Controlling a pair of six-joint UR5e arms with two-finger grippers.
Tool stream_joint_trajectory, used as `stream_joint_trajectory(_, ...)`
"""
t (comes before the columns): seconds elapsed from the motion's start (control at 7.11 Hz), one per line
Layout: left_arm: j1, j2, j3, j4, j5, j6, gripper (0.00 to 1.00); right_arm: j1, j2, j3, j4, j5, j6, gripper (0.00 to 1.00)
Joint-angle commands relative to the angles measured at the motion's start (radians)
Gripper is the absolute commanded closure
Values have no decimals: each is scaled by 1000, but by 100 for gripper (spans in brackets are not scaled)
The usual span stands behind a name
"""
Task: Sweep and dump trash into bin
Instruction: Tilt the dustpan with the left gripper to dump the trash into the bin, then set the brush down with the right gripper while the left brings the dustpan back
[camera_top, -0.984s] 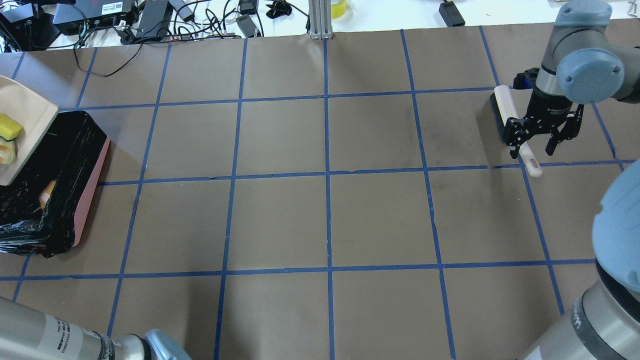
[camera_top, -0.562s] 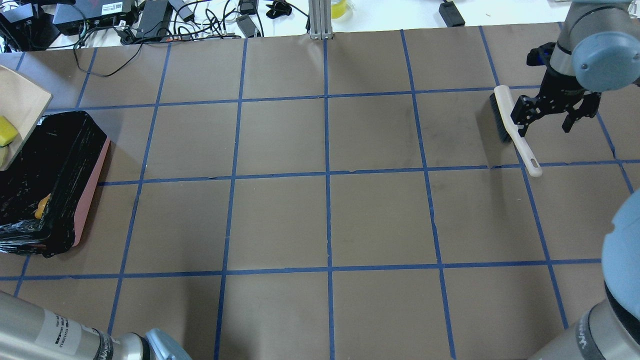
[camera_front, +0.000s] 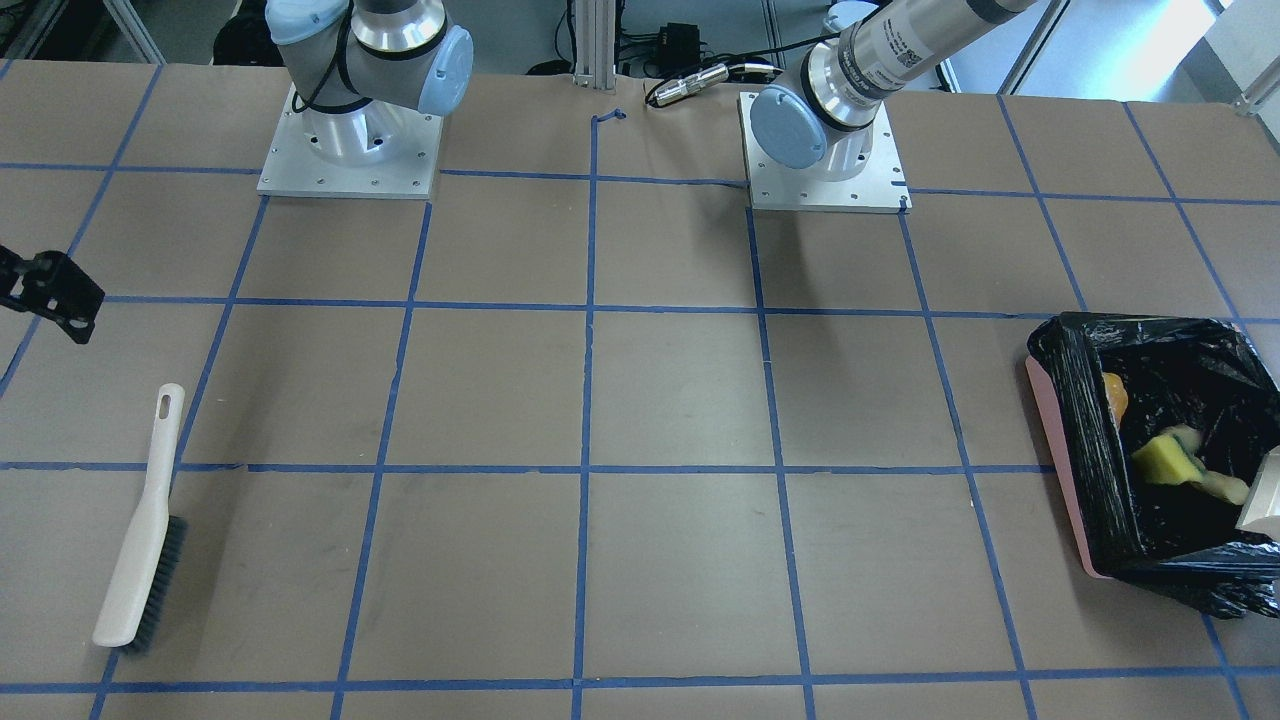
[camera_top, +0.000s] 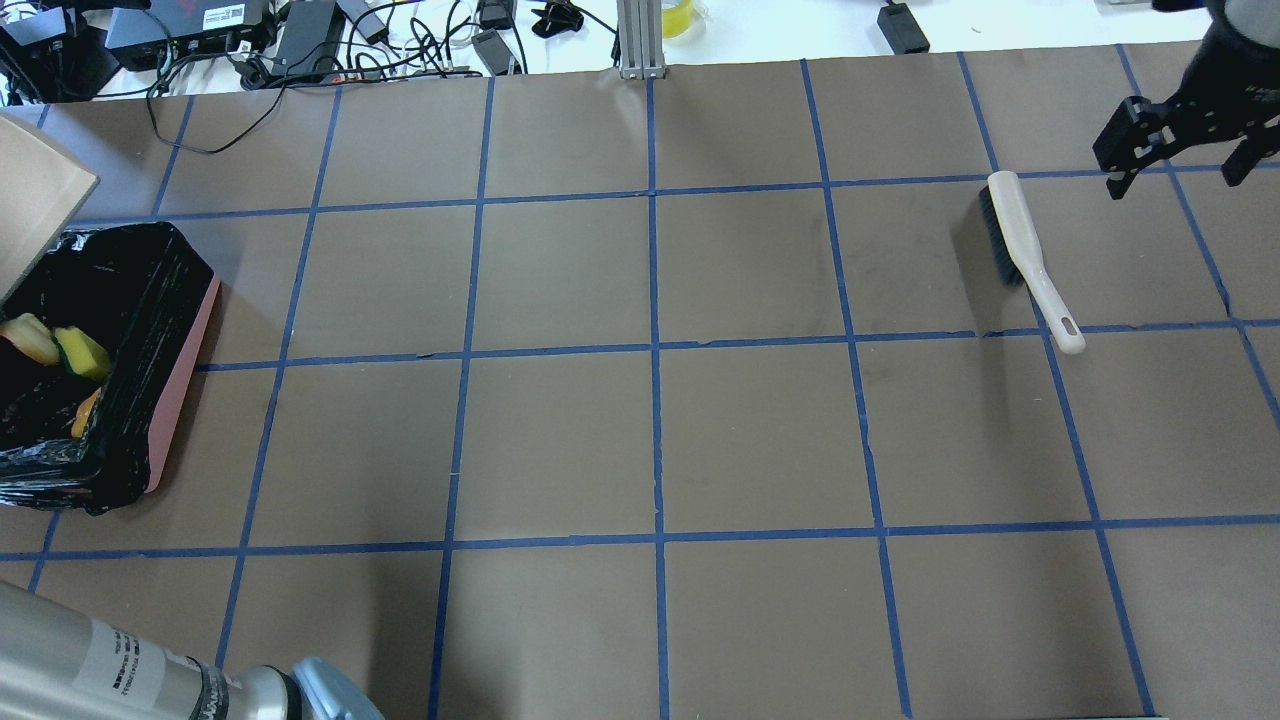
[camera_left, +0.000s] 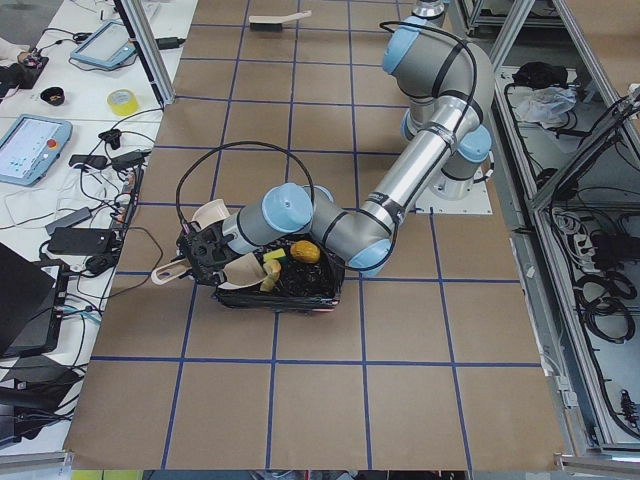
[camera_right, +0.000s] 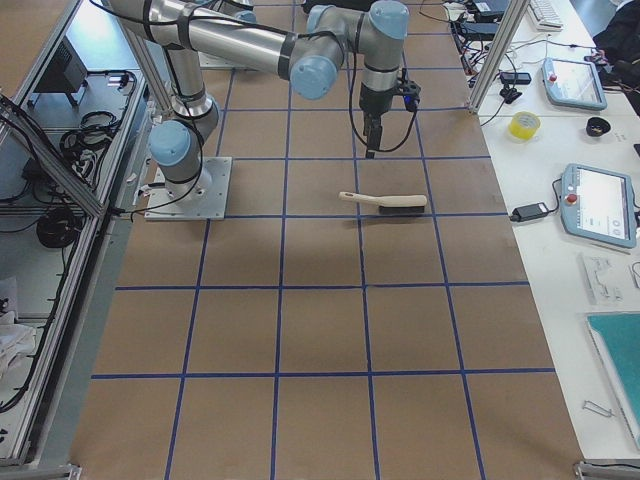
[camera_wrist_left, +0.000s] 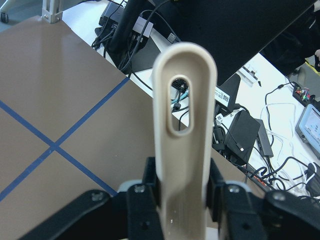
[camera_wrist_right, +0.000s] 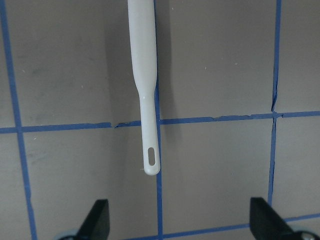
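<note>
The pink bin (camera_top: 172, 405) with its black bag stands at the table's left end and shows at the right of the front-facing view (camera_front: 1052, 435). Inside lie the yellow-green sponge (camera_top: 82, 352), the tan bread piece (camera_top: 28, 338) and the golden potato lump (camera_top: 85, 412). My left gripper (camera_wrist_left: 182, 200) is shut on the beige dustpan's handle (camera_wrist_left: 185, 125) and holds the dustpan (camera_top: 35, 195) tipped over the bin. My right gripper (camera_top: 1180, 150) is open and empty, raised beyond the beige brush (camera_top: 1020, 250) lying on the table.
Cables and power bricks (camera_top: 300, 40) lie along the far table edge, and an aluminium post (camera_top: 640, 40) stands at its middle. The brush also shows in the right wrist view (camera_wrist_right: 145, 75). My left arm (camera_left: 400, 190) reaches across beside the bin.
The dustpan tipped up further, and the sponge and bread piece slid off it into the bin. My right gripper moved up and away from the brush.
</note>
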Motion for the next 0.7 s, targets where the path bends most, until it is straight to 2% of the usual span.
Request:
stream_joint_trajectory(0.0,-30,39,-64,92,12,3,100,52,-76,-10,46,87,15,0)
stream_joint_trajectory(0.14,-41,63,-61,87,21,2,100,150,-82,-21,47,72,60,0)
stream_joint_trajectory(0.28,-70,74,-64,76,96,-3,100,234,-79,-22,43,72,163,0)
stream_joint_trajectory(0.56,-180,129,-66,61,252,-1,100,293,-85,-21,47,76,261,0)
